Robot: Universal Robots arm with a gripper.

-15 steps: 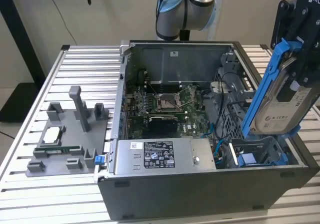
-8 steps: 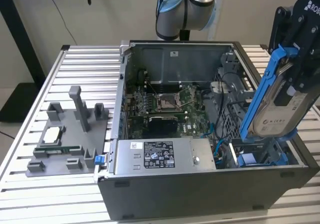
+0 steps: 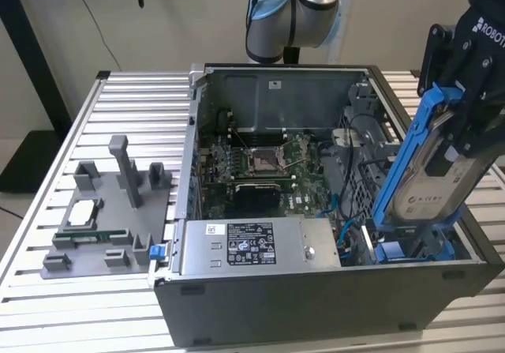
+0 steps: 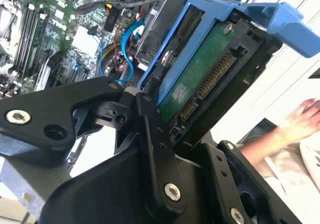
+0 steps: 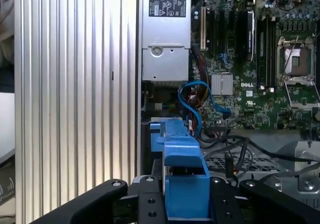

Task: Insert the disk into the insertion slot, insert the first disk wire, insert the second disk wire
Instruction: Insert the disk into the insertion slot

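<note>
In the exterior view, the computer case (image 3: 316, 306) lies open on the table (image 3: 118, 108). The gripper (image 3: 458, 124) hangs over the end of the case on the exterior view's right. It is pinching the disk (image 3: 426, 191) by its blue frame. The disk is tilted. Its low end dips into the case at the mouth of the slot (image 3: 398, 238), close to the case's front wall. Most of the disk sticks up above the case, so I think it is only starting to go in. The silver box (image 3: 252, 246) sits inside the case along that same front wall.

In the second wrist view, the gripper (image 4: 190, 119) is squeezed onto the disk (image 4: 200, 83), and the green underside of the disk shows. The plug strip on that side looks bare, with nothing pushed into it. Blue wires (image 4: 130, 48) lie loose inside the case, just beside the disk. A person's hand (image 4: 305, 119) rests outside the case, well apart from the disk.

In the first wrist view, the black fingers (image 5: 145, 199) press on both sides of the blue frame (image 5: 182, 184). Past it, inside the case, the blue wires (image 5: 195, 98) curl near the silver box (image 5: 165, 33) and the green board (image 5: 260, 58).

So the first step looks half done. I think both wires are not yet plugged in.
</note>
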